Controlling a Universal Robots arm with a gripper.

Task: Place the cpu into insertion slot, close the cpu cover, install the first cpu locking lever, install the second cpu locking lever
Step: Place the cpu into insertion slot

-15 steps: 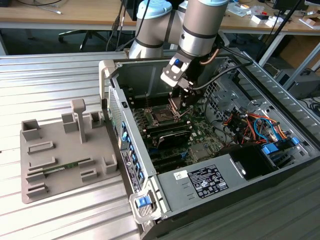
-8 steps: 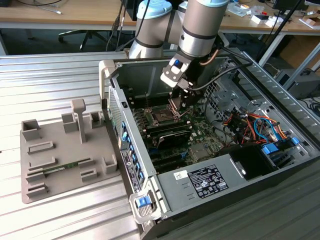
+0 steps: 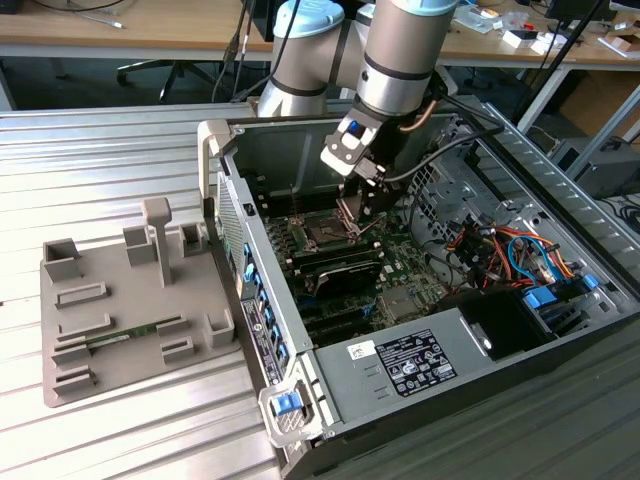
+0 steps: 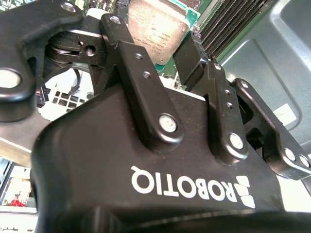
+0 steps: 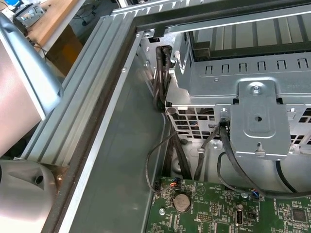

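Here the pincer [image 4: 149, 36] pinches the cpu [image 4: 160, 24] near the insertion slot [image 3: 327, 234] — memory slots [image 4: 228, 24] just beside.

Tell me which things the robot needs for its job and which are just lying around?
For the job: gripper, the cpu it holds, insertion slot.
Just lying about: grey tray, power supply, coloured cables.

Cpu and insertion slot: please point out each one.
the cpu [image 4: 160, 26]: second wrist view, on its silver metal top.
the insertion slot [image 3: 325, 234]: exterior view, on its dark middle.
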